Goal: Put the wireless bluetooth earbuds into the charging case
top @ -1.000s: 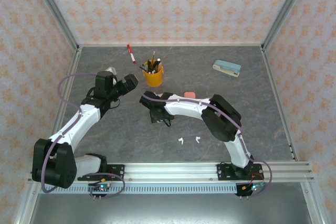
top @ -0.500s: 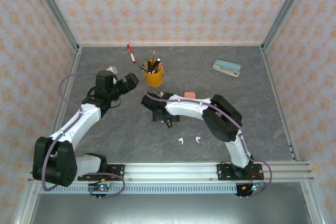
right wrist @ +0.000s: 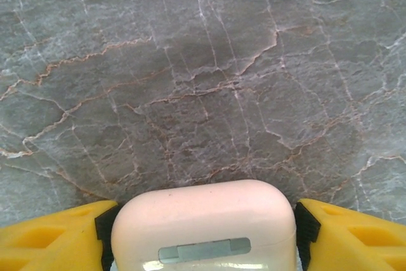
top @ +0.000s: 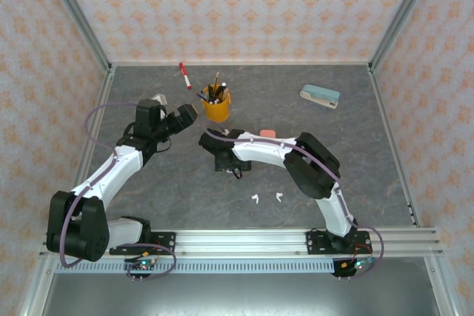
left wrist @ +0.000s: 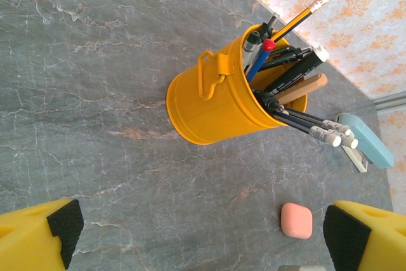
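My right gripper (right wrist: 203, 233) has the pale charging case (right wrist: 203, 211) between its pads; both pads touch its short ends, so I judge it pinched; the long axis of the case runs from finger to finger. Two white earbuds (top: 254, 199) lie well apart from it, toward the near edge of the counter (top: 370, 183); my right gripper is the nearer one to them. My left gripper (left wrist: 203, 233) is spread wide with nothing in it, near the yellow pen cup (left wrist: 216, 106). The earbuds lie with their stems toward the near edge; the lower part of the case is cut off, so I cannot tell if its lid is up.
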You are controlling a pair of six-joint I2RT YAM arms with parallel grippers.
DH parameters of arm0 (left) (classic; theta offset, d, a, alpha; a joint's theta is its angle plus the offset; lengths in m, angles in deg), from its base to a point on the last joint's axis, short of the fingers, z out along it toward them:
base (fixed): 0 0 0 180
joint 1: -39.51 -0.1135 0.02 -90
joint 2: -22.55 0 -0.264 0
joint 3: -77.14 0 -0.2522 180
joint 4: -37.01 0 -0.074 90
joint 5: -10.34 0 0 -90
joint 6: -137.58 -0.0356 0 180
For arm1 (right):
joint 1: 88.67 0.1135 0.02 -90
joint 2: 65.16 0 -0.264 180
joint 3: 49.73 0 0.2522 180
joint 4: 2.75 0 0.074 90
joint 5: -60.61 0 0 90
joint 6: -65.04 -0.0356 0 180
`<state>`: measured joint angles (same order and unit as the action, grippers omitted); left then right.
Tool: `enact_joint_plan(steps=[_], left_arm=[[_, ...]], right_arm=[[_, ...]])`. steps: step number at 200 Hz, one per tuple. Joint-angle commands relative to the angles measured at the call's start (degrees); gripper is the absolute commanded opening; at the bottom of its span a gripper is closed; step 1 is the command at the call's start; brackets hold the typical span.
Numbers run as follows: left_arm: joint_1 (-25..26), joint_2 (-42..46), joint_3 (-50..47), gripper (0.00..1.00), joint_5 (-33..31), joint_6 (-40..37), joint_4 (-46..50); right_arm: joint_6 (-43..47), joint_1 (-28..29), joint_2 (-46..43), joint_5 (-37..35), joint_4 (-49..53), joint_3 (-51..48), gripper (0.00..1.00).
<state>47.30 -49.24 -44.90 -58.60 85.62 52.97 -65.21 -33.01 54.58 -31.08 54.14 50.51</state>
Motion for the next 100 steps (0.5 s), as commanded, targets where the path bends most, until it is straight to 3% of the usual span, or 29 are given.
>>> enact_joint_plan(steps=[1, 100], left_arm=[[0.38, -0.41, 1.23, 1.00, 1.20, -0.82, 0.06], [0.39, 0.57, 2.07, 1.00, 1.62, -3.10, 1.74]], right_arm=[[0.21, -1.24, 2.12, 0.50, 1.63, -2.37, 0.71], [-0.18, -1.41, 0.91, -0.13, 1.31, -3.75, 0.65]])
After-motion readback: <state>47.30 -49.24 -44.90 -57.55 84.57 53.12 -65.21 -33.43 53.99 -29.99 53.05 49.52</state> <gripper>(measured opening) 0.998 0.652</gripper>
